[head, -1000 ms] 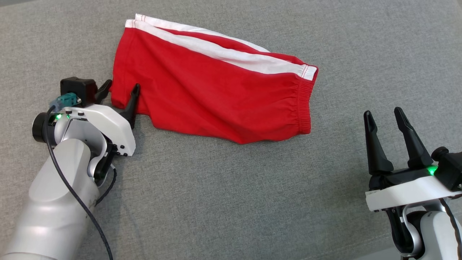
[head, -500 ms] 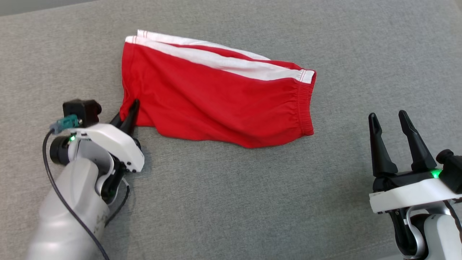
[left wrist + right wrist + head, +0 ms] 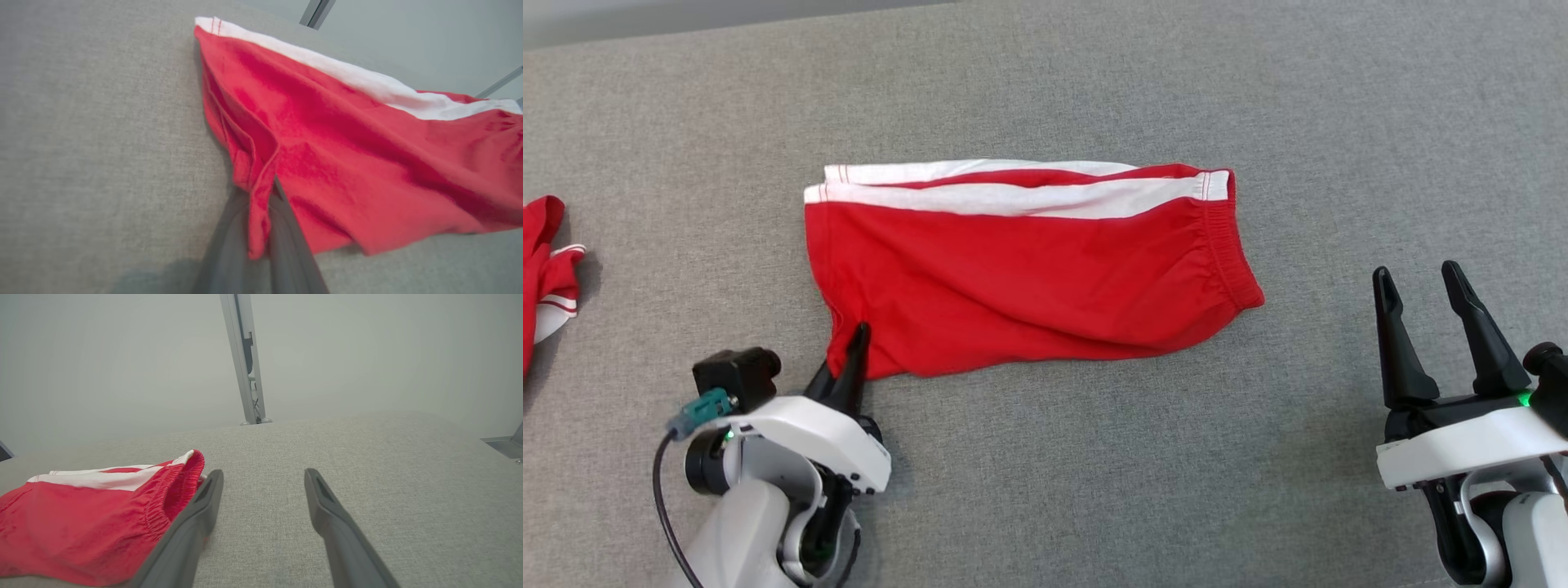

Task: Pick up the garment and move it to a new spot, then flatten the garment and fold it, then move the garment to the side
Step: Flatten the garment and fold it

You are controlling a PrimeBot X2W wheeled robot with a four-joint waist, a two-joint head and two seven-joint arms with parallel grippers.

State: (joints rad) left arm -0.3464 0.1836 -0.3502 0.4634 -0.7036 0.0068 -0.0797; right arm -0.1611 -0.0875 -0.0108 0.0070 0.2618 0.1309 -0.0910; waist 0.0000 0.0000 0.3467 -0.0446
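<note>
red shorts (image 3: 1029,278) — hem pinched by left gripper (image 3: 856,336).

We see a pair of red shorts (image 3: 1029,278) lying almost flat on the grey bench (image 3: 1094,474), with shallow creases running across the cloth. The gathered elastic waistband (image 3: 1232,245) faces our right and the leg hems face our left. Two white side stripes (image 3: 1013,200) run along the far edge. The near left hem corner is bunched, pinched in our left pincer (image 3: 856,343).
</note>
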